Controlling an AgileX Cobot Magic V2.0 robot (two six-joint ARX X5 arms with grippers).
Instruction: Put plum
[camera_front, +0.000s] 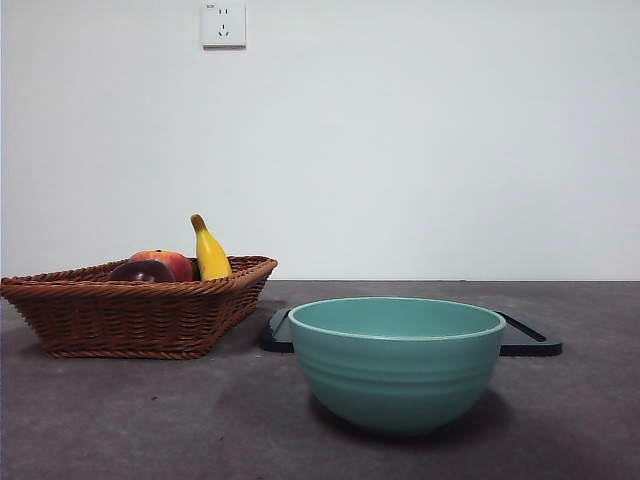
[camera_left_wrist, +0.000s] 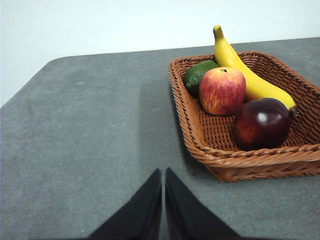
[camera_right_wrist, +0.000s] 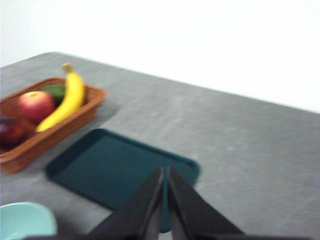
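A teal ceramic bowl (camera_front: 396, 362) stands nearest the front camera on the dark grey surface (camera_front: 120, 420), its ribbed wall facing the lens. Just behind it lies a flat, dark tray (camera_front: 530, 343), showing at both sides of the bowl. To the left sits a brown wicker basket (camera_front: 130, 310) holding the fruit. The plum (camera_left_wrist: 262, 123), glossy and dark maroon, rests in the basket's corner nearest the left wrist camera, against the woven wall. Beside it is a red-and-yellow apple (camera_left_wrist: 222, 91), and behind the apple a green fruit (camera_left_wrist: 197, 76), possibly a lime. A yellow banana (camera_left_wrist: 245, 72) runs along the far side of the apple and plum, its stem poking up above the rim. The left claw (camera_left_wrist: 163, 172) hovers over bare surface near the basket, jaws pressed narrow with only a slit between them, holding nothing. The right claw (camera_right_wrist: 165, 170) hangs above the tray in a blurred view, jaws likewise almost together and empty. A white wall with a power socket (camera_front: 223, 24) closes the scene.
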